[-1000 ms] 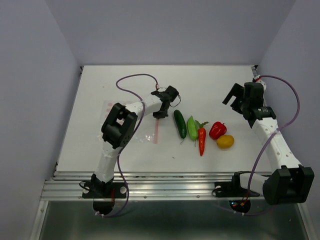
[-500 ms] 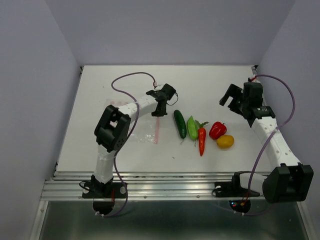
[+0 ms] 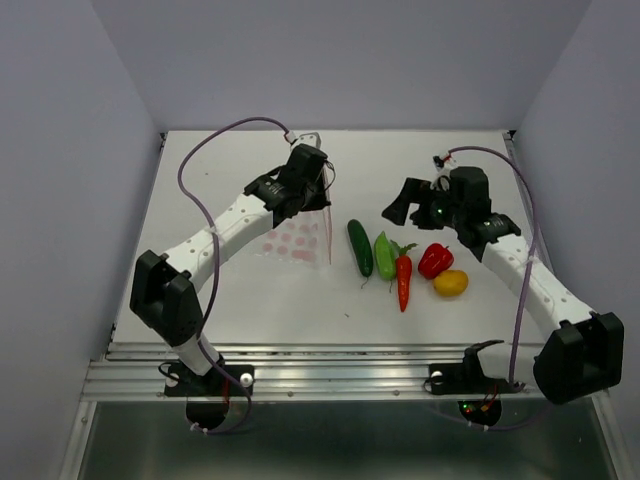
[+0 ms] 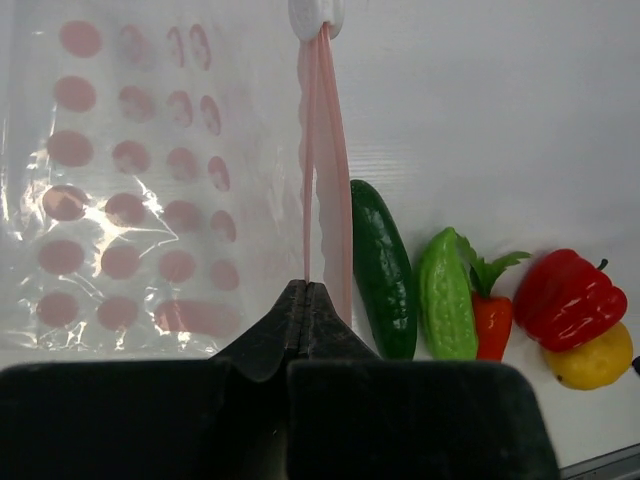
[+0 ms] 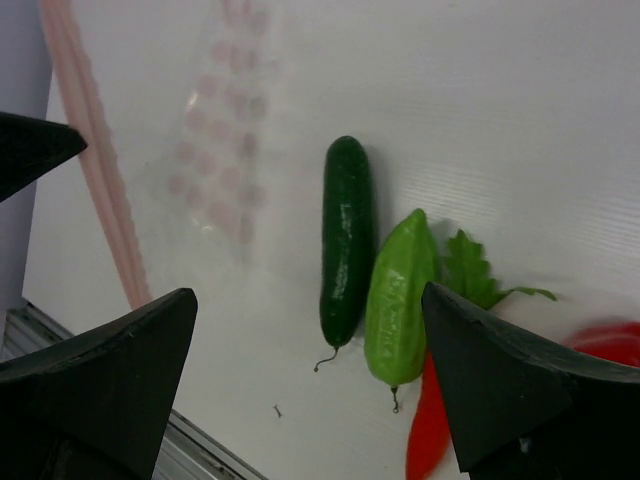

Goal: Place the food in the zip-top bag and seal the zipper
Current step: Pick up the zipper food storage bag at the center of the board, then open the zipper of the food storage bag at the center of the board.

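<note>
Top external view: left claw [image 3: 318,188] is pinched shut on the zipper [image 3: 328,232] of the zip-top bag [image 3: 290,240], left of desk [image 3: 450,160] centre and toward the far edge. The pink strip runs far-to-near from the claw, and the dotted film drapes to its left. How much of the film rests on the desk cannot be told. Left wrist view shows two pink bands side by side, but whether the mouth is parted is unclear. The right claw [image 3: 402,205] has its fingers spread wide with nothing between them and hangs over the far end of the food row. Row, left to right: cucumber [image 3: 360,247], light green pepper [image 3: 384,255], carrot [image 3: 403,280], red bell pepper [image 3: 434,260], yellow-orange round one [image 3: 450,283]. The cucumber lies just nearward of the right claw, with its long axis far-to-near, roughly parallel to the zipper and just beside it. The right arm is clearly nearer the food, but the grip judged likeliest is the top of the held bag, the claw closing on the zipper. The light green pepper sits tight on the cucumber's right side, leaving little finger room there. Bare desk shows toward the near edge and far-right corner.
</note>
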`<state>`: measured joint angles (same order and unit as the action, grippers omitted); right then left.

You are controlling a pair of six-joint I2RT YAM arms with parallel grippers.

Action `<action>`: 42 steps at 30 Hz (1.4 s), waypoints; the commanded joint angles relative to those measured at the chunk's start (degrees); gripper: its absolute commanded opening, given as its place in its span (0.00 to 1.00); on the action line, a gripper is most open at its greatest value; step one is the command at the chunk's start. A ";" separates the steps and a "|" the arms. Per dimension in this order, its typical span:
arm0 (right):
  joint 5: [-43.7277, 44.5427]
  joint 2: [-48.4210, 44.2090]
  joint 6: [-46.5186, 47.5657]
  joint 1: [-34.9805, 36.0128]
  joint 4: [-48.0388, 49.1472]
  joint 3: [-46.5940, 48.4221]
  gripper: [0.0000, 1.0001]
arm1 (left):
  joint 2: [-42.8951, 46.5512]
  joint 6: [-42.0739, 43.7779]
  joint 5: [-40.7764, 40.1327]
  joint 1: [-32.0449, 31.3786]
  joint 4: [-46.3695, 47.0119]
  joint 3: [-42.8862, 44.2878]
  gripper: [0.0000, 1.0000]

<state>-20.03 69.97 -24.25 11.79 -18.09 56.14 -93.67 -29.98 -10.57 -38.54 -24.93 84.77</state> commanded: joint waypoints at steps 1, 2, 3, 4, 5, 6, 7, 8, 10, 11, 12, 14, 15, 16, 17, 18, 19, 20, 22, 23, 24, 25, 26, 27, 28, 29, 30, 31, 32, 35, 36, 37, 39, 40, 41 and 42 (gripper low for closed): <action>0.60 0.77 0.87 7.44 8.06 2.65 1.00 | 2.08 -0.43 1.86 0.05 1.37 -2.07 0.00; 1.22 2.17 0.96 9.02 8.50 3.36 1.00 | 2.26 -0.52 1.87 -0.04 1.46 -2.15 0.00; 2.35 3.05 1.05 11.65 8.85 4.93 1.00 | 2.35 -0.78 1.87 0.05 1.37 -2.15 0.00; 2.71 4.02 1.31 12.81 8.95 5.73 1.00 | 2.26 -1.05 1.78 0.05 1.29 -2.07 0.00; 3.59 5.07 1.14 13.95 8.86 6.52 1.00 | 2.26 -1.14 1.78 0.05 1.20 -1.89 0.00; 6.12 7.00 1.40 16.22 8.60 7.92 1.00 | 2.26 -1.40 1.69 0.05 1.02 -1.80 0.00; 8.67 7.89 1.66 17.29 8.51 8.45 1.00 | 2.17 -1.49 1.43 0.05 0.93 -1.80 0.00; 8.69 8.77 1.58 18.26 8.51 8.98 1.00 | 2.17 -1.66 1.17 0.05 0.85 -1.72 0.00; 10.71 11.49 1.57 20.10 8.42 10.30 1.00 | 2.26 -1.75 1.16 -0.04 0.84 -1.72 0.00; 12.37 12.37 1.40 20.81 8.33 10.74 1.00 | 2.17 -2.01 1.25 -0.04 0.85 -1.80 0.00; 13.34 14.12 1.40 21.34 8.42 11.96 1.00 | 2.26 -2.02 1.43 -0.04 0.85 -1.72 0.00; 16.06 15.89 0.79 22.65 8.42 13.29 1.00 | 2.17 -2.19 1.78 -0.04 1.02 -1.89 0.00; 16.42 17.20 0.17 22.66 8.51 14.43 1.00 | 2.17 -2.19 1.87 -0.04 1.02 -1.89 0.00; 16.69 17.73 -0.18 22.66 8.68 14.96 1.00 | 2.26 -2.28 1.95 -0.04 1.02 -1.98 0.00; 16.95 18.26 -0.27 23.27 8.68 15.40 1.00 | 2.17 -2.28 2.13 -0.04 1.11 -2.15 0.00; 17.22 19.05 -0.53 23.28 8.68 15.66 1.00 | 2.17 -2.37 2.13 -0.04 1.11 -2.07 0.00; 17.65 19.06 -0.62 23.80 8.68 15.84 1.00 | 2.17 -2.54 2.04 -0.04 1.11 -2.15 0.00; 17.83 19.67 -0.45 23.80 8.77 16.10 1.00 | 2.26 -2.54 1.96 -0.04 1.28 -2.33 0.00; 18.18 19.94 -0.71 24.33 8.95 16.02 1.00 | 2.35 -2.63 2.13 -0.13 1.63 -2.50 0.00; 18.36 20.55 -0.62 24.85 8.95 16.11 1.00 | 2.44 -2.63 2.48 -0.13 1.81 -2.68 0.00; 18.54 20.73 -0.62 24.86 8.95 16.19 1.00 | 2.44 -2.63 2.66 -0.13 1.90 -2.68 0.00; 18.89 20.90 -0.71 24.86 8.95 16.19 1.00 | 2.44 -2.72 2.66 -0.13 1.81 -2.68 0.00; 19.67 21.25 -0.88 24.86 8.95 16.28 1.00 | 2.35 -2.63 2.74 -0.13 1.64 -2.68 0.00; 19.77 21.43 -1.15 24.86 8.95 16.28 1.00 | 2.44 -2.63 2.75 -0.13 1.72 -2.68 0.00; 21.51 21.61 -1.15 24.86 8.86 16.28 0.99 | 2.44 -2.72 2.92 -0.13 1.72 -2.77 0.00; 22.31 21.69 -1.32 24.86 8.86 16.20 0.99 | 2.52 -2.72 2.92 -0.13 1.72 -2.77 0.00; 22.49 22.22 -1.41 24.86 8.86 16.46 0.97 | 2.61 -2.72 2.92 -0.13 1.72 -2.77 0.00; 22.58 22.57 -1.33 24.86 8.86 16.55 0.96 | 2.61 -2.63 2.83 -0.13 1.90 -2.77 0.00; 22.67 22.83 -1.33 24.86 8.86 16.72 0.94 | 2.70 -2.72 2.92 -0.13 1.90 -2.77 0.00; 23.63 23.71 -1.24 24.86 8.42 17.42 0.90 | 2.88 -2.72 2.83 -0.13 1.90 -2.86 0.00; 24.51 23.63 -1.41 25.38 8.42 17.34 0.88 | 2.88 -2.72 2.57 -0.13 1.90 -2.95 0.00; 24.69 23.45 -1.24 25.39 8.42 17.34 0.87 | 2.96 -2.72 2.48 -0.13 1.99 -3.03 0.00; 25.22 23.28 -1.15 25.39 8.51 17.25 0.82 | 2.96 -2.72 2.39 -0.13 1.90 -3.12 0.00; 25.22 23.28 -1.06 25.39 8.42 17.25 0.79 | 2.96 -2.72 2.48 -0.13 1.99 -3.21 0.00; 25.22 23.54 -1.06 25.39 8.51 17.34 0.75 | 2.96 -2.63 2.66 -0.13 2.08 -3.21 0.00; 24.70 23.80 -1.06 25.39 8.85 17.60 0.56 | 2.96 -2.63 2.83 -0.13 2.08 -3.12 0.00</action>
<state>3.20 93.97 -25.32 36.53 -11.92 70.65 -93.21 -32.47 -7.70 -38.52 -24.43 81.97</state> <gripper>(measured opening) 0.758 0.019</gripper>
